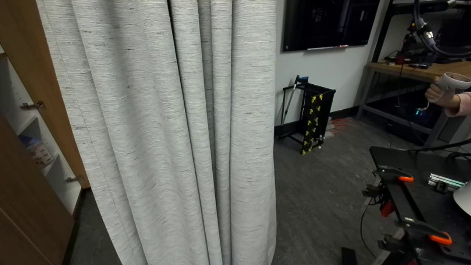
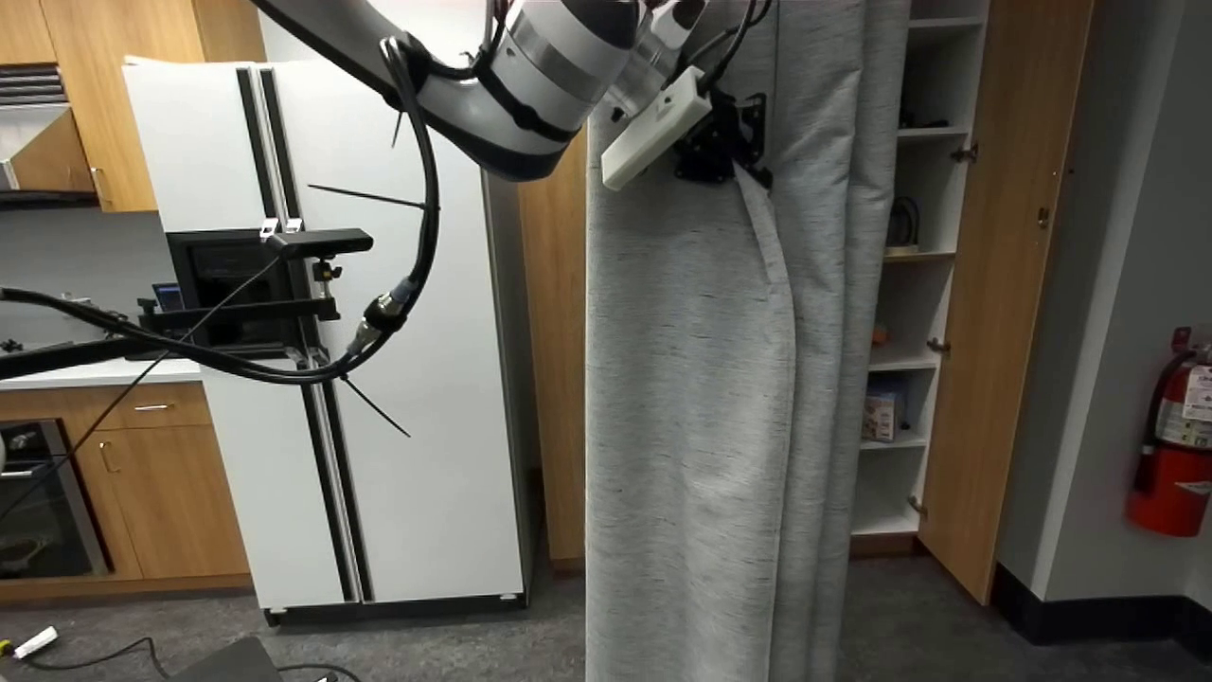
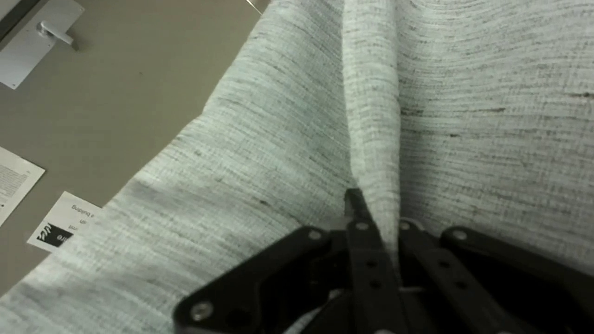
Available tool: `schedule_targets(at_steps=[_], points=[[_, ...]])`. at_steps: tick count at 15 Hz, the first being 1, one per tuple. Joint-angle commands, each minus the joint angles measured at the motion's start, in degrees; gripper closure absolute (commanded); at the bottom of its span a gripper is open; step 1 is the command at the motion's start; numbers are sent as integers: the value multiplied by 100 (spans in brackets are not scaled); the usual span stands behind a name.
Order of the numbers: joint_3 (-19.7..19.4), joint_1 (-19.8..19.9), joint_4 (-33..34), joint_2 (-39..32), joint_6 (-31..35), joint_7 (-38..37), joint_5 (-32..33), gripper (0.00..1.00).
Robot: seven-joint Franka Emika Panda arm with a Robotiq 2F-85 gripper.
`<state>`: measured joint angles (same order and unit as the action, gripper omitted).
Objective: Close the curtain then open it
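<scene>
Risk 1: slip. Only a narrow fold of the curtain (image 2: pixel 682 426) sits in the gripper (image 3: pixel 381 222); a fast sideways pull, or the weight of cloth hanging below the grip, could draw it out.

Risk 2: snag. The white box (image 2: pixel 655 131) just behind the gripper is near the cloth and might hook a loose fold on a turn. The cupboard door (image 2: pixel 1013 284), standing open well beyond the gripper, could catch the far edge if the cloth swings.

Risk 3: lost sight. Cloth fills most of the wrist view; more slack bunching at the fingers (image 3: pixel 364 246) would hide the grip.

Gripper: jaws drawn nearly together, clamped on that fold, which runs out from between them. Contact with the flatter cloth alongside: cannot tell. Curtain reaches above the gripper, well below it and to both sides.
</scene>
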<state>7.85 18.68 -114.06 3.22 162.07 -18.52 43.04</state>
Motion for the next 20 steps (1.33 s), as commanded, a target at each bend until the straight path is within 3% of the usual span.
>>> schedule_targets(at_steps=[1, 6, 20], points=[[253, -157, 491, -819, -232, -456, 558, 100], [479, -337, 950, -1130, -484, -430, 731, 100], [1101, -687, 1193, -1120, -1358, -411, 750, 100]])
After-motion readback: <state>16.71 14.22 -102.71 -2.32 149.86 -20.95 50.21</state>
